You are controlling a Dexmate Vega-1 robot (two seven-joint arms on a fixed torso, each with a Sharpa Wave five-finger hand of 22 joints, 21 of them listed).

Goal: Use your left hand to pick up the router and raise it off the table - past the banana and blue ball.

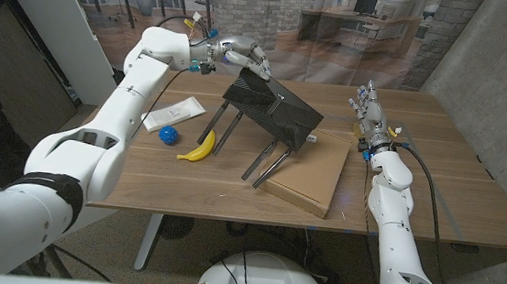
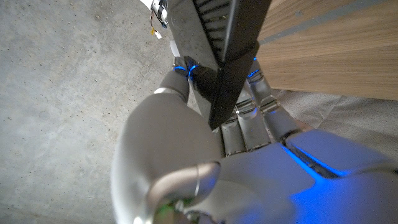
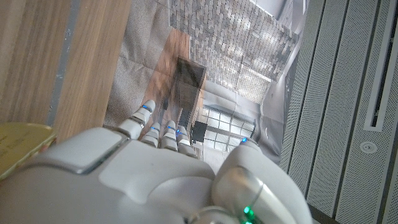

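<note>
Grip: left hand point(image 1: 240, 56) fingers point(image 2: 261, 93) clamp the top back corner of the black angular router with four stick antennas point(image 1: 273, 110); wrist view confirms the pinch on its edge.
Router: tilted, airborne, antennas hanging toward the wooden table point(image 1: 454, 169), tips look just clear of it.
Technique: one-corner hold, so lift slow and straight, keep wrist steady or it may pivot out.
Obstacles: yellow banana point(image 1: 199, 147) sits under the near antennas, small blue ball to their left; flat brown cardboard box point(image 1: 311, 173) under the far ones; go higher before any sideways move.
Nearby: white flat packet point(image 1: 174, 114) beside the ball.
Right hand point(image 1: 369, 113): fingers straight and apart, holding nothing, well apart from router.
</note>
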